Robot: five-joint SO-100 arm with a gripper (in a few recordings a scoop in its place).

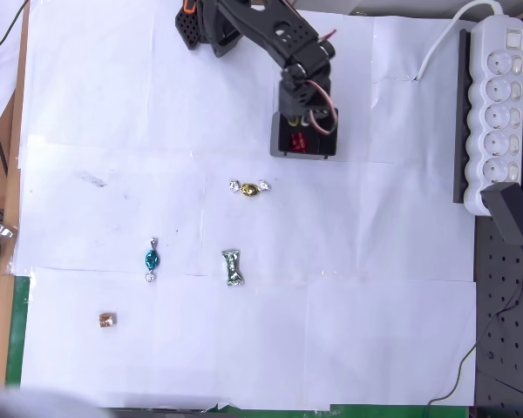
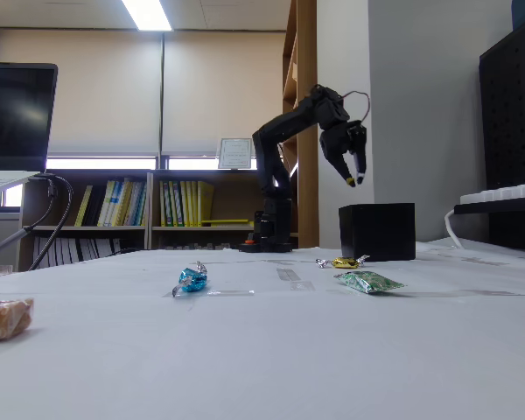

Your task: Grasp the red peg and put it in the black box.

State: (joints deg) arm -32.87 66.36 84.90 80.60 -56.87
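Overhead view first: my end effector (image 1: pixel 307 131) hangs right over the black box (image 1: pixel 279 139), and my gripper covers only the back part of the box's opening. Inside the opening I can make out something small and dark red — the red peg (image 1: pixel 297 139), I think, though I cannot say whether it lies on the box floor or elsewhere within. It reads as a tiny reddish spot against the black walls, with no shape I can vouch for.

From the fixed view, my end effector (image 2: pixel 356 179) sits above the black box (image 2: pixel 377 232), clear of its rim, pointing down. My fingers look slightly parted at the tips and I see nothing held between them — at this size I cannot tell more than that.

The box is a square, open-topped, thick-walled black block standing on the white paper covering the counter (image 1: pixel 113 131).

Elsewhere on the paper, in the overhead view: a gold-wrapped candy (image 1: pixel 249 187) near the box, a green-wrapped candy (image 1: pixel 233 267) below it, a blue-wrapped candy (image 1: pixel 151 259) to the left of that, and a small brown candy (image 1: pixel 107 320) well apart at lower left. A white power strip (image 1: pixel 499 96) lies along the right edge.
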